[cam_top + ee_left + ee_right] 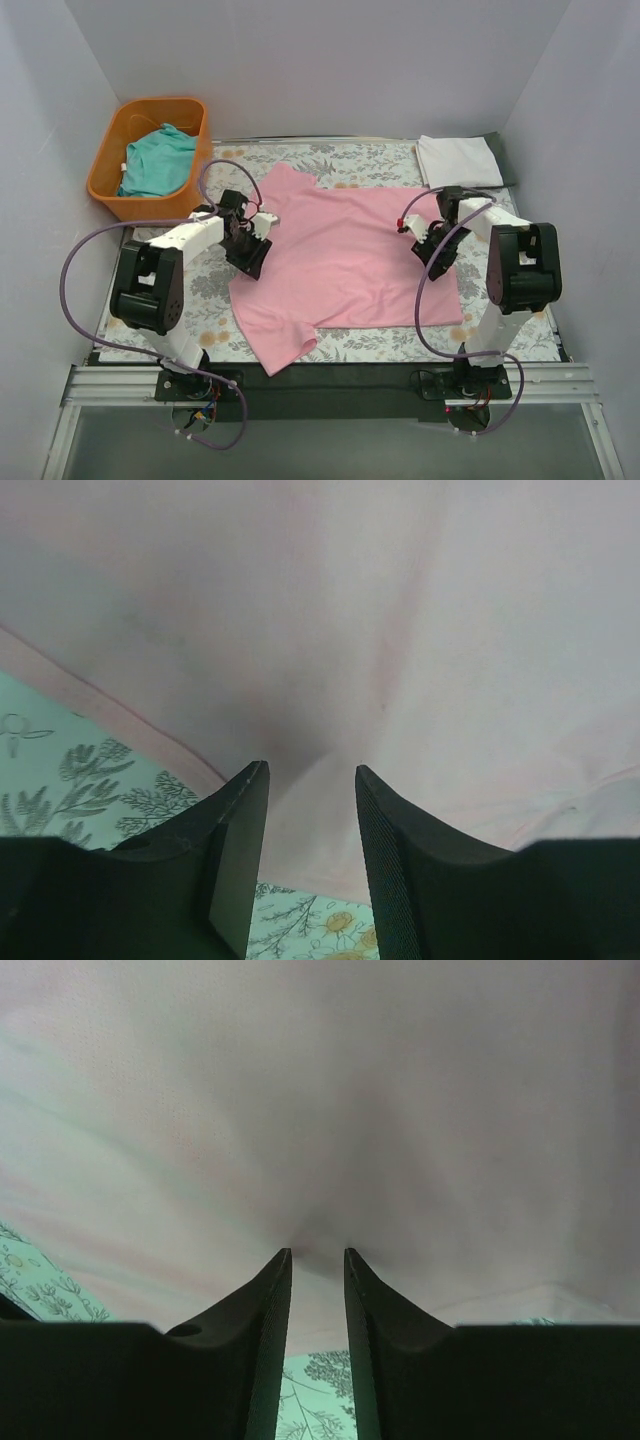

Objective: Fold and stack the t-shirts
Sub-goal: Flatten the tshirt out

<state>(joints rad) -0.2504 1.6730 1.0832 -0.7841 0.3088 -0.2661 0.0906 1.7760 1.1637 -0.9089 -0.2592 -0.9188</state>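
1. Far left: the orange basket stands off the table's far-left corner. A teal t-shirt lies crumpled inside it, unfolded.

2. The left gripper is at the collar end of the pink t-shirt. Its jaws stand part-way apart with nothing held between them. The pink cloth lies below them, so it reads as not yet clamped on the shirt.

3. Centre: the pink t-shirt lies spread flat on the floral table cloth. Its long axis runs left to right across the table, with the sleeves and collar to the left and the hem to the right.

4. The right gripper is at the hem, about midway along it. Its jaws are part open just over the pink cloth, holding none.

5. Far right corner: a white t-shirt lies folded to a rectangle, close beside the pink one.

Assessment: each arm is over the end nearer to it, and both grips would fall roughly on the shirt's centre line. Any lift should therefore stay level and along that axis. Uneven height would likely skew the fold.
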